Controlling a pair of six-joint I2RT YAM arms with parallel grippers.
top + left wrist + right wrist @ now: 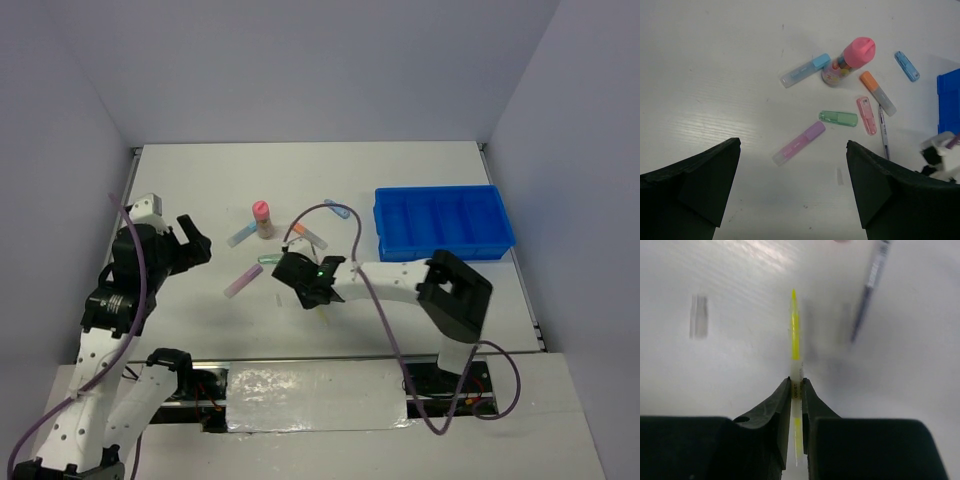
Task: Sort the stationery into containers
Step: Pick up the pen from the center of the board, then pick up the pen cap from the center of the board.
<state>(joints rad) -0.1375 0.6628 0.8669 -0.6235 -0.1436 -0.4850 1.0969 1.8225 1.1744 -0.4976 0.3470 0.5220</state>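
My right gripper (796,385) is shut on a thin yellow pen (796,337), which is held just above the white table between the jaws. In the top view this gripper (312,292) is low at the table's middle. A grey pen (867,292) lies just to its right. My left gripper (793,149) is open and empty, held above the table at the left (195,243). Below it lie a lilac-pink stick (799,143), a green stick (838,118), a pink stick (866,115), an orange stick (877,93), two blue sticks (805,70) (906,66) and the pink-capped bottle (847,62), upright.
The blue divided tray (445,222) stands at the far right, its compartments empty. The right arm (400,280) stretches across the table in front of the tray. A grey smudge (699,315) marks the table left of the yellow pen.
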